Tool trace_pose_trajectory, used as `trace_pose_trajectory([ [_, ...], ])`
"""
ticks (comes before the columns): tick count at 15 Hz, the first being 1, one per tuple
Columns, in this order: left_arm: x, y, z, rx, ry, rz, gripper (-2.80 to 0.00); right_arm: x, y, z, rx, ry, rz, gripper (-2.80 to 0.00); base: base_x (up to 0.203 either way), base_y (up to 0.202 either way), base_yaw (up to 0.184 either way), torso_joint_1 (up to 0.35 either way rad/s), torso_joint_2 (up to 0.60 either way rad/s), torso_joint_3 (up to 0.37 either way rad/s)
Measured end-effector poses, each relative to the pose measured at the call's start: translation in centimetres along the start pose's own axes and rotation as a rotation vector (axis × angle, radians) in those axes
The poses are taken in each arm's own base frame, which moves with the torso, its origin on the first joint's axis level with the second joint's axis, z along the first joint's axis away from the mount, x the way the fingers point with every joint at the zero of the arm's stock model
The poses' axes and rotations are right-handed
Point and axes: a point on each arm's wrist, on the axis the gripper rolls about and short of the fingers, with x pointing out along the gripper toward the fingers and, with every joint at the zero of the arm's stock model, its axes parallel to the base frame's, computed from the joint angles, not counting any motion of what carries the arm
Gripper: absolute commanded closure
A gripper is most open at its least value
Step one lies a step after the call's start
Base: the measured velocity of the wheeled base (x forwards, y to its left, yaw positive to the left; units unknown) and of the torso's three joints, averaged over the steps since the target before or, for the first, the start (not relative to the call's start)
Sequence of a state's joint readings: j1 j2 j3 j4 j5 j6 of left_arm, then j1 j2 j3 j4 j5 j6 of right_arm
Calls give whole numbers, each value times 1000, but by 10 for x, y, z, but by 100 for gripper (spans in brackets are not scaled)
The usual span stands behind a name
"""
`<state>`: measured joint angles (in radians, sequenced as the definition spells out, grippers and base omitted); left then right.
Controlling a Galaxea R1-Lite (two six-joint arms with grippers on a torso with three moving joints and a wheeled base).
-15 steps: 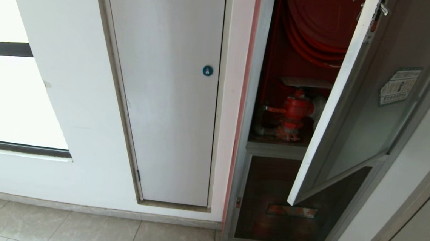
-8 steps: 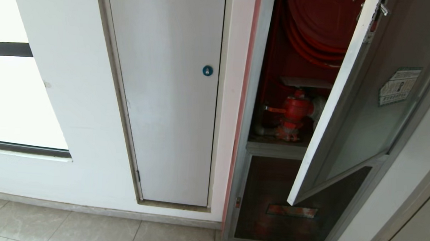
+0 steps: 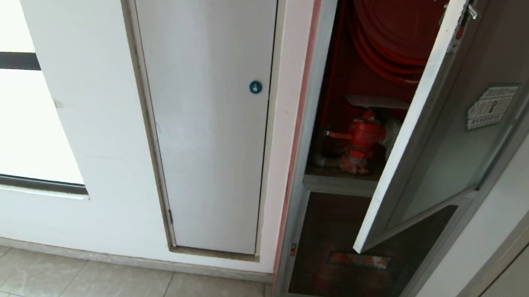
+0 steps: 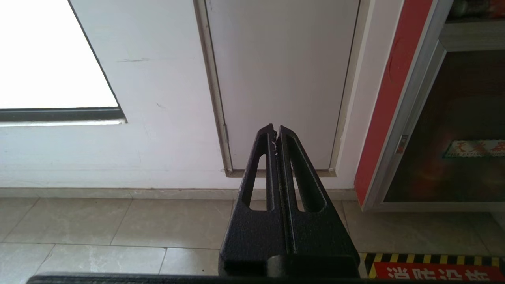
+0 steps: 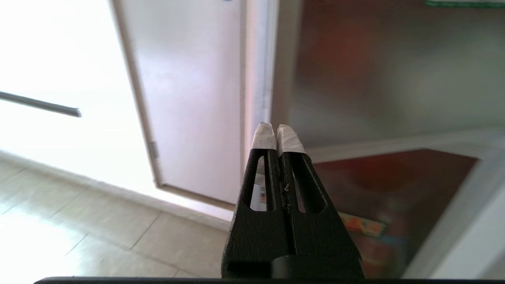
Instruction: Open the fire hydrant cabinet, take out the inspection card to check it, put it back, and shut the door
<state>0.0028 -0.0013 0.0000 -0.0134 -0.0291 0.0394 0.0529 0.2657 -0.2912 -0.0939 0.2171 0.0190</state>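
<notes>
Fire hydrant cabinet at right of head view, door swung partly open, free edge toward camera, hinge side at right. Green-bordered sticker on the dark glass, metal latch at top of door edge. Inside: red hose reel up top, red valve below on the shelf, bit of white hose just behind valve, mostly hidden by door edge. Thin pale strip lying flat above valve, possibly the inspection card, cannot tell for sure. Lower dark glass panel under the shelf, shut. White panel with round blue lock left of cabinet, shut. Bright window far left, tiled floor below.

Neither arm in head view. Left gripper with fingers pressed together, empty, aimed at bottom of white panel, low over floor. Right gripper with taped fingertips together, empty, aimed at lower free-edge corner of the open door, not touching.
</notes>
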Motion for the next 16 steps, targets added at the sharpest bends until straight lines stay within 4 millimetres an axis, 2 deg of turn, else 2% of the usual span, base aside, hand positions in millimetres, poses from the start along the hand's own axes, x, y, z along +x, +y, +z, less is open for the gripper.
trace_pose_trajectory([
  [6,0,0,0,0,0,0,0,31,-2,44,-13,37,200,0,0,0,0,0,0,0],
  [11,0,0,0,0,0,1,0,75,-7,80,22,89,278,0,0,0,0,0,0,0],
  [14,0,0,0,1,0,1,0,99,-7,92,76,121,328,0,0,0,0,0,0,0],
  [16,0,0,0,0,0,1,0,112,-5,94,93,149,367,0,0,0,0,0,0,0],
])
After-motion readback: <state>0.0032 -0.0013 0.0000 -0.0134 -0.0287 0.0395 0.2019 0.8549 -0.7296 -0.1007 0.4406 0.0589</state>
